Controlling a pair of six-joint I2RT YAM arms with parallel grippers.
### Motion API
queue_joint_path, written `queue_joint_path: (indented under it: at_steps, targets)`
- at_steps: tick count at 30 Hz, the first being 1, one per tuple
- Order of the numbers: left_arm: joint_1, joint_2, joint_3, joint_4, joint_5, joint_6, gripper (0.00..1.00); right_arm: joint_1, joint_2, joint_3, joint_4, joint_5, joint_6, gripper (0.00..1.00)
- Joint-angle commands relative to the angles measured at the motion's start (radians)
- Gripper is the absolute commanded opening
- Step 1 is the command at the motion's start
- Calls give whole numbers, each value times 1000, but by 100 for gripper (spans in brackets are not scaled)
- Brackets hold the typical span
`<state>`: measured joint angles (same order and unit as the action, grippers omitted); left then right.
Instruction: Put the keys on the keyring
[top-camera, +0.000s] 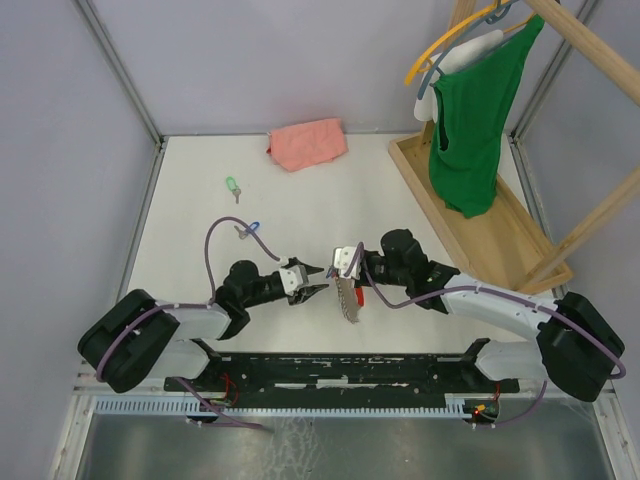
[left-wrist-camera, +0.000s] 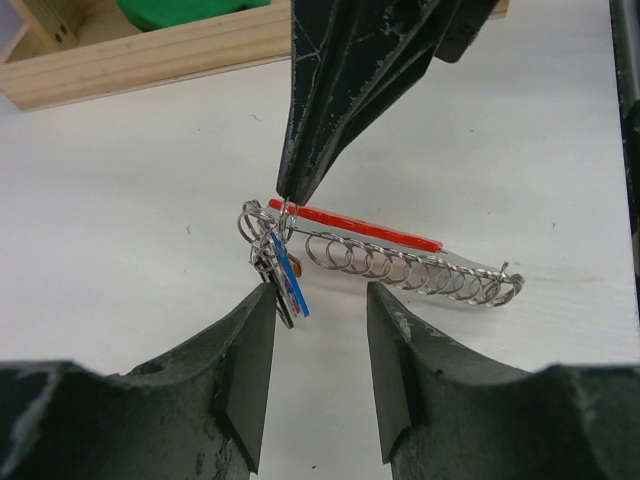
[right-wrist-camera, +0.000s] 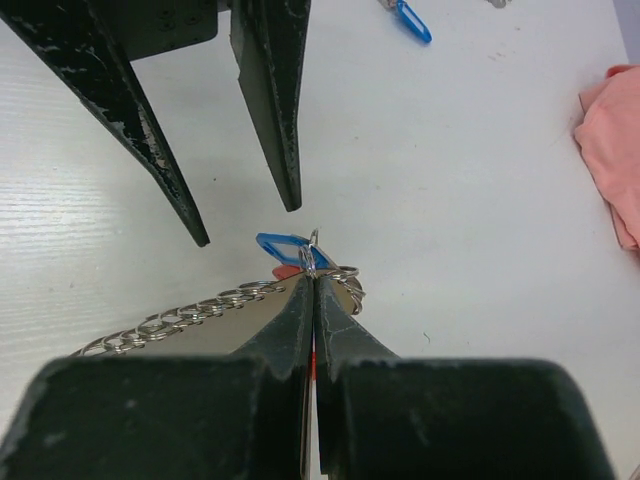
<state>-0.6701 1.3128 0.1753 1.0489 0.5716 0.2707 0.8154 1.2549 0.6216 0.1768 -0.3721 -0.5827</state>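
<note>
In the top view I am reading the right claw (top-camera: 338, 270) as closed tight on the keyring (top-camera: 350, 300), which is trailing from its tips over the counter (top-camera: 330, 200) between the two arms. The left claw (top-camera: 320, 279) is standing just beside it, jaws parted and carrying nothing. Two loose keys are lying well apart from this work, toward the far left: a green key (top-camera: 232, 186) and, nearer, a blue key (top-camera: 251, 228). In the left wrist view the right claw is pinching the end ring, and a threaded key (left-wrist-camera: 293, 288) with a blue cover is dangling from it just in front of the left fingers (left-wrist-camera: 245, 370). A coil of wire rings (left-wrist-camera: 410, 272) and a red strip (left-wrist-camera: 355, 226) are running off sideways; I cannot tell whether their far end is resting on the counter. In the right wrist view the jaws are showing no gap at the ring, and the left fingers are standing apart beyond it. I am judging the keys light, stiff and flat, with slick metal blades, so the plastic head is offering the surer purchase. The thin ring is looking springy and apt to swing or twist.
</note>
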Motion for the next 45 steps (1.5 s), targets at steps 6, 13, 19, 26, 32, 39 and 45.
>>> queue_joint_path:
  at_steps: [6, 13, 19, 26, 32, 39, 45]
  targets:
    - [-5, -101, 93, -181, 44, 288, 48, -4, -61, -18, 70, -51, -40, 0]
    - [-4, -139, 145, -324, 55, 364, 44, -4, -80, -20, 62, -62, -49, 1]
    - [-5, -97, 170, -326, 88, 360, 44, -4, -83, -13, 59, -73, -48, 1]
    - [-5, -68, 186, -326, 96, 347, 45, -4, -78, -8, 60, -84, -41, 1]
    - [-5, -52, 186, -311, 55, 298, 45, -4, -89, -12, 81, -80, -23, 1]
    - [-5, -39, 170, -249, 18, 220, 34, -4, -97, -29, 114, -74, 12, 1]
    - [-11, -50, 170, -222, -36, 193, 3, -4, -96, -39, 131, -84, 62, 1]
